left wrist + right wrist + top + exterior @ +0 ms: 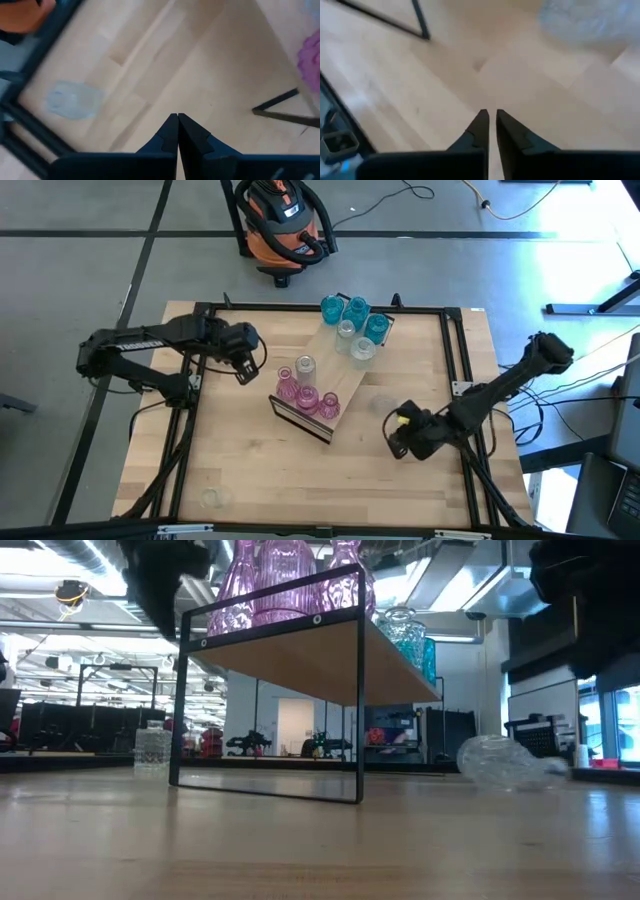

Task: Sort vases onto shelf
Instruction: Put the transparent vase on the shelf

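The shelf (328, 370) stands slanted at mid-table on black legs. Several teal vases (352, 315) stand at its far end, clear vases (350, 340) in the middle and pink vases (305, 395) at its near end. A clear vase (500, 762) lies on its side on the table right of the shelf, also in the right wrist view (590, 20). My right gripper (397, 442) hangs just near of that vase, shut and empty (491, 114). My left gripper (245, 372) is shut and empty above the table, left of the shelf (177, 117).
Another clear vase (72, 99) sits by the black table frame past my left gripper; it shows upright left of the shelf (152, 750). A faint clear vase (212, 498) is near the table's near left corner. An orange vacuum (280, 225) stands on the floor beyond the far edge.
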You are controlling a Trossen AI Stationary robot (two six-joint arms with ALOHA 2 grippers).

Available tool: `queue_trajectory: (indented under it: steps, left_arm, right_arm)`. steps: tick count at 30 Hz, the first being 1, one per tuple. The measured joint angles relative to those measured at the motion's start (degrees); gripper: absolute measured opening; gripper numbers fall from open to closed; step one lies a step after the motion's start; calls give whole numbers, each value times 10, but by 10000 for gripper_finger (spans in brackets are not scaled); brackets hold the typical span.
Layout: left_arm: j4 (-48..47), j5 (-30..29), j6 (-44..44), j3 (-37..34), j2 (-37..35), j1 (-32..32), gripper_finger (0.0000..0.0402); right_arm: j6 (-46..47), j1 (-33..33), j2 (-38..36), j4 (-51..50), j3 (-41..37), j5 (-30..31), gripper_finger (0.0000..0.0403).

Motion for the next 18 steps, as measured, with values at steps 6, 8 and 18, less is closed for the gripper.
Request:
queue_trajectory:
  steps: [6, 8, 18]
  left_arm:
    - [74, 65, -19, -92, -19, -2, 0]
    - [81, 73, -30, -112, -26, -5, 0]
    - [76, 69, -44, -136, -70, -9, 0]
  right_arm:
    - [-9, -10, -35, -43, 0, 104, 54]
    - [-39, -20, -37, -48, 0, 115, 77]
    - [-54, -87, -8, -42, -14, 70, 220]
